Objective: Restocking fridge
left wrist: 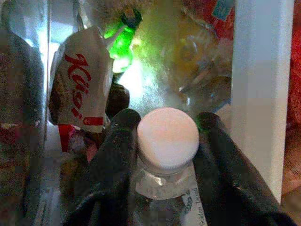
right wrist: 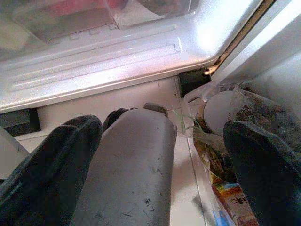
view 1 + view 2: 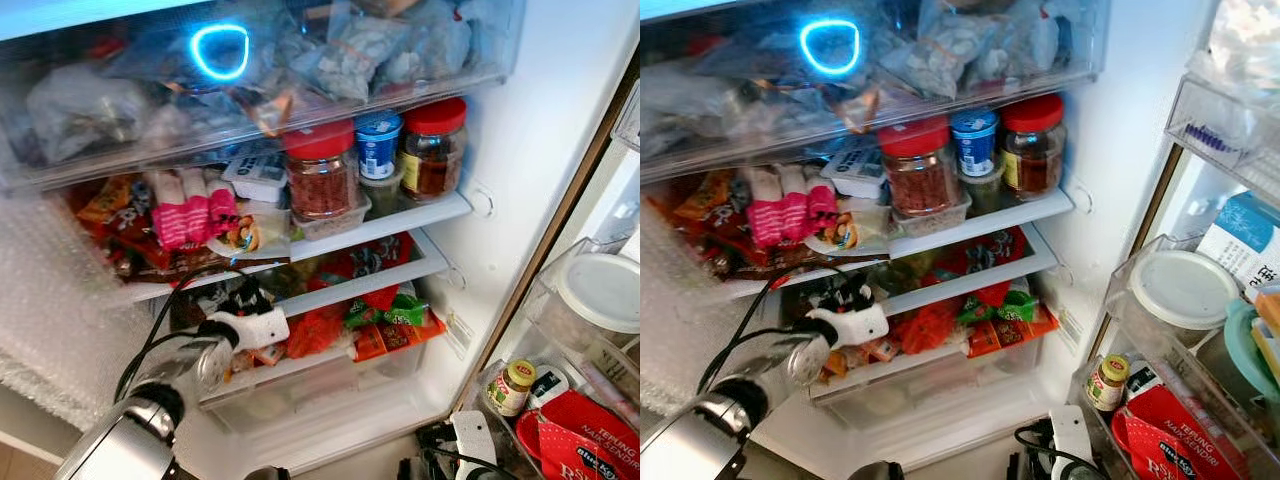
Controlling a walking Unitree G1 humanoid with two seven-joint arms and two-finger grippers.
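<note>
Nearest, at the bottom of the scene, the right gripper (image 2: 162, 169) hangs low by the foot of the open white fridge (image 3: 520, 150), its two black fingers (image 2: 51, 165) spread wide with nothing clamped between them; a grey rounded part of the robot's own body lies behind the gap.

To the near right, the door rack holds a small glass jar with a yellow lid (image 3: 509, 386), a red printed pouch (image 3: 575, 440) and a round white-lidded clear tub (image 3: 598, 290).

On the left, the silver left arm (image 3: 140, 420) reaches up and forward into the lower shelf. The left gripper (image 1: 167, 155) is closed around the neck of a small clear plastic bottle with a white screw cap (image 1: 167, 141), one black finger touching each side just under the cap. The bottle sits at the left end of that shelf, among red and orange snack packets (image 3: 320, 330), with a white and red wrapped packet (image 1: 80, 89) just beyond it.

Farther up, the middle shelf carries pink-and-white pouches (image 3: 190, 210), a red-lidded jar of reddish flakes (image 3: 322, 172), a blue-capped tub (image 3: 379, 145) and a red-lidded glass jar of dark contents (image 3: 434, 148). Farthest, a clear drawer (image 3: 250, 80) holds bagged food.
</note>
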